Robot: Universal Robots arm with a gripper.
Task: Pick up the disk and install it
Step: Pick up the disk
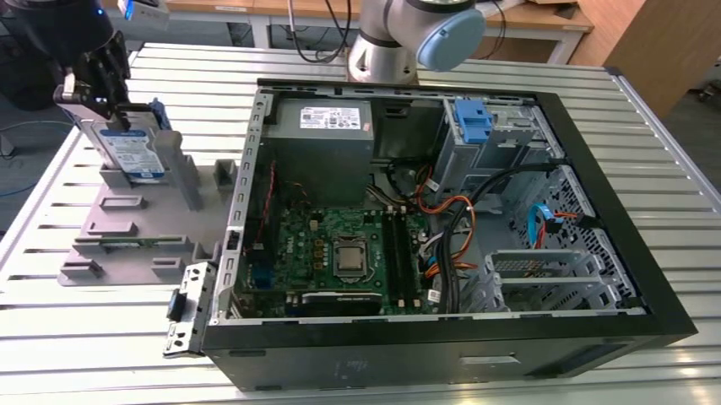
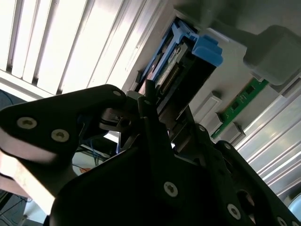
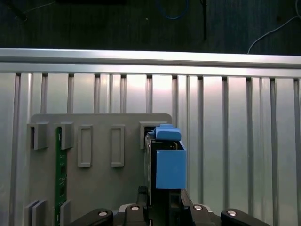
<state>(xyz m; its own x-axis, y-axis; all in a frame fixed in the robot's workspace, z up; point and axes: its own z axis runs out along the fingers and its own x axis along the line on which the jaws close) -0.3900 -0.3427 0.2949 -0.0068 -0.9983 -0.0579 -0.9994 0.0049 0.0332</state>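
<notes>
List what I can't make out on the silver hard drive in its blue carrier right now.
1. Lower end of the silver hard drive in its blue plastic carrier: in the exterior view, the grey plastic rack hides it.
2. Its label face: the first wrist view sees it edge-on.
3. Its contact with the black gripper: in the second wrist view, the gripper's own body blocks it.

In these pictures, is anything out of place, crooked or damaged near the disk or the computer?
Nothing stands out. The disk stands on edge in the grey holder, with the gripper at its upper end. The open computer case lies flat on the table, and its cables look loose but undamaged.
</notes>
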